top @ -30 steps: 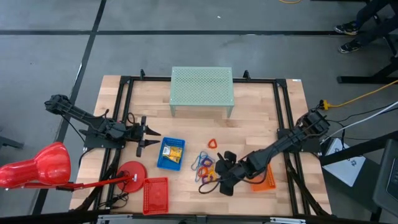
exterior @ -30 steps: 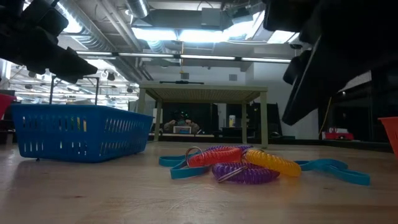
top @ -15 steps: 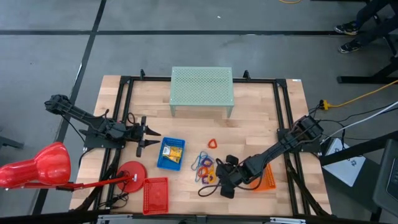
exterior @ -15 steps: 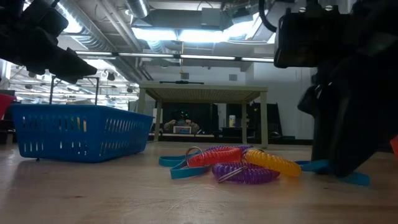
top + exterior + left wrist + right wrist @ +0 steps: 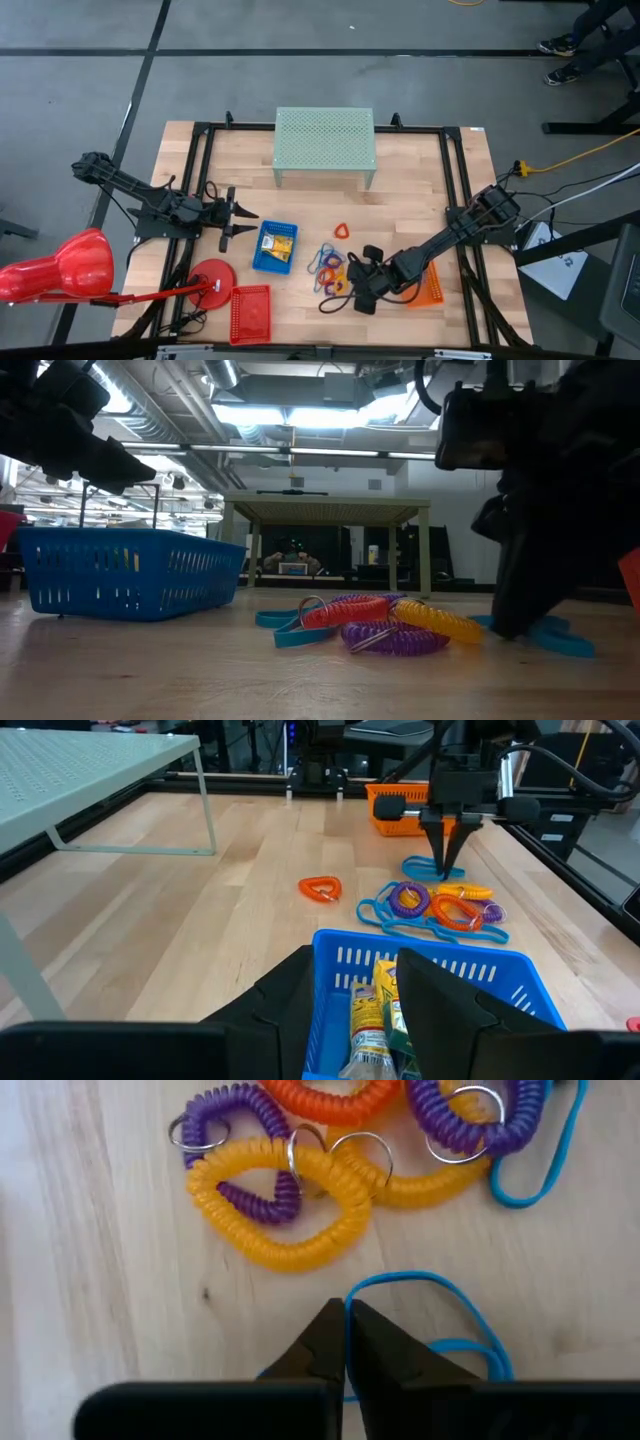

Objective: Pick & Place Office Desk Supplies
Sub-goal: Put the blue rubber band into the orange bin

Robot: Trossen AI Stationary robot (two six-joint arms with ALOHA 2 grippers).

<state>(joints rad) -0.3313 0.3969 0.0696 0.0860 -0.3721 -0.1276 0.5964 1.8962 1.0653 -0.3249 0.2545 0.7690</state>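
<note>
A heap of coiled loops [image 5: 330,266] in yellow, purple and orange, tangled with thin blue loops [image 5: 430,1285], lies on the wooden table right of the middle. My right gripper [image 5: 346,1312] is down at the heap's right side, shut on one blue loop; the left wrist view shows it from across the table [image 5: 443,860]. A small red loop [image 5: 341,231] lies alone farther back. My left gripper [image 5: 238,215] hovers open at the left, behind the blue tray [image 5: 274,246], which holds yellow items. My right gripper pinches a thin blue loop at its curved end [image 5: 352,1293] between its two fingertips. The fingers [image 5: 512,622] slant steeply down onto it from the table's right side. The loop still lies flat and slack on the table [image 5: 560,643].
A red tray [image 5: 250,312] and a red lamp with its round base [image 5: 211,280] stand at the near left. An orange tray [image 5: 430,290] sits under my right arm. A pale green mesh shelf [image 5: 325,143] stands at the far middle.
My right gripper has sunk to the tabletop beside the heap, tipped a little steeper, and shut its fingers on the blue loop. The loops have not shifted.
</note>
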